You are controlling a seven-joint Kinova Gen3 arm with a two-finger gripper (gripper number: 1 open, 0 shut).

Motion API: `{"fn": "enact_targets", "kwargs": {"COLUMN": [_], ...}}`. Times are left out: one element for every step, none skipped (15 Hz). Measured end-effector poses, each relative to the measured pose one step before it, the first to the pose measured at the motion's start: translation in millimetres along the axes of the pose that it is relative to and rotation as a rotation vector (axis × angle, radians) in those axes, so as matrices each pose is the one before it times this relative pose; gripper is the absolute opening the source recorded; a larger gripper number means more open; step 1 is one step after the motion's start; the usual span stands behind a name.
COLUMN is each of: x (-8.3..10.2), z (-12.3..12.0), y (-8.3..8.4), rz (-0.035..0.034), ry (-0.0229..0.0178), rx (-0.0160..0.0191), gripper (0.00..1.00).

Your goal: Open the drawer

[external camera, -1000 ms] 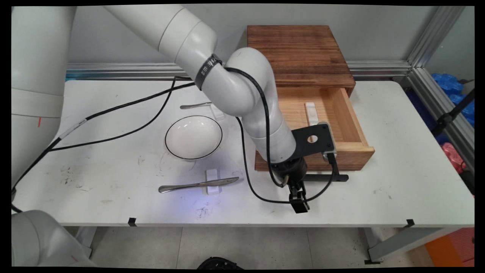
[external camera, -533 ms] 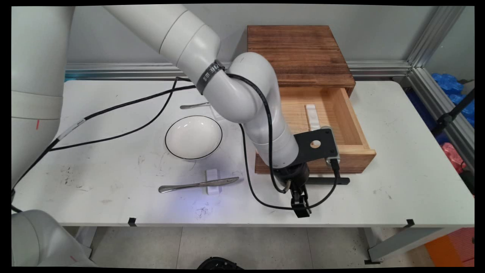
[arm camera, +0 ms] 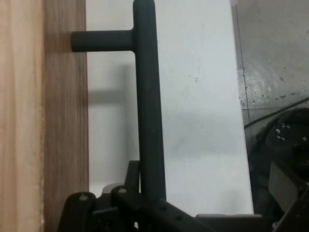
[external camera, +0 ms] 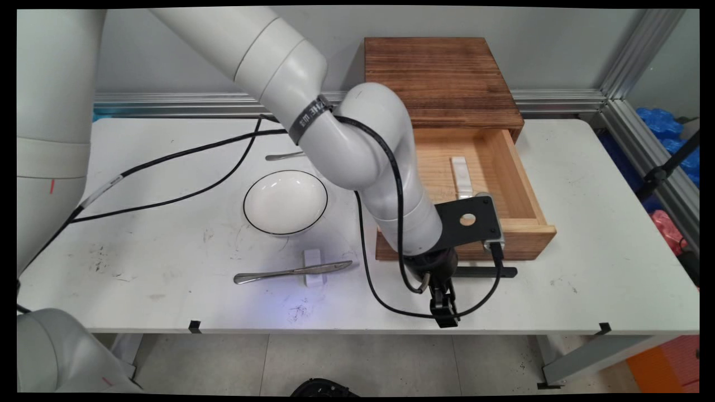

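The gripper (external camera: 445,312) is clenched on the black handle (external camera: 485,272) of the wooden drawer (external camera: 491,167); since the earlier frame the drawer front has travelled further toward the near edge of the white table (external camera: 586,268); a white block (external camera: 460,176) lies inside; bowl (external camera: 285,201) and knife (external camera: 290,272) remain unmoved.

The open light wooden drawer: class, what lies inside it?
Inside the light wooden drawer lies one small white rectangular block. The white arm covers the drawer's left part, so anything there stays unseen.
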Motion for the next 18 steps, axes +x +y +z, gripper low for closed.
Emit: {"fn": "enact_targets", "kwargs": {"x": [0.12,0.26,0.11,0.22,0.09,0.12,0.17,0.05,0.06,0.03,-0.03,0.0,0.0,-0.03,-0.01,0.05,0.05,0.06], "z": [-0.02,-0.07,-0.07,-0.07,0.02,-0.06,-0.1,-0.06,-0.08,-0.2,-0.21,-0.23,-0.27,-0.13,-0.27,-0.23,-0.21,-0.27], "y": [0.86,1.5,1.18,1.46,0.91,1.27,1.5,0.97,0.77,1.4,1.35,1.17,1.39,0.85,1.29,1.51,1.3,1.44], "rz": [0.00016,0.00034,0.00016,-0.00019,0.00013,0.00044,-0.00006,0.00014,0.00025,0.00006,-0.00003,0.00026,-0.00026,0.00004,-0.00035,0.00003,0.00022,-0.00042], "ry": [-0.00007,-0.00018,-0.0003,0.00012,-0.00034,-0.00016,-0.00005,-0.00028,-0.00002,-0.00013,-0.00032,-0.0003,-0.00028,-0.00023,-0.00011,-0.00014,0.00013,0.00002], "rx": [-0.00031,-0.00069,-0.00042,-0.00065,-0.00043,-0.00052,-0.0009,-0.00062,-0.00052,-0.00117,-0.0013,-0.00107,-0.00144,-0.00095,-0.00153,-0.00195,-0.00162,-0.00179], "gripper": [1.0,1.0,1.0,1.0,1.0,1.0,1.0,1.0,1.0,1.0,1.0,1.0,1.0,1.0,1.0,1.0,1.0,1.0]}}
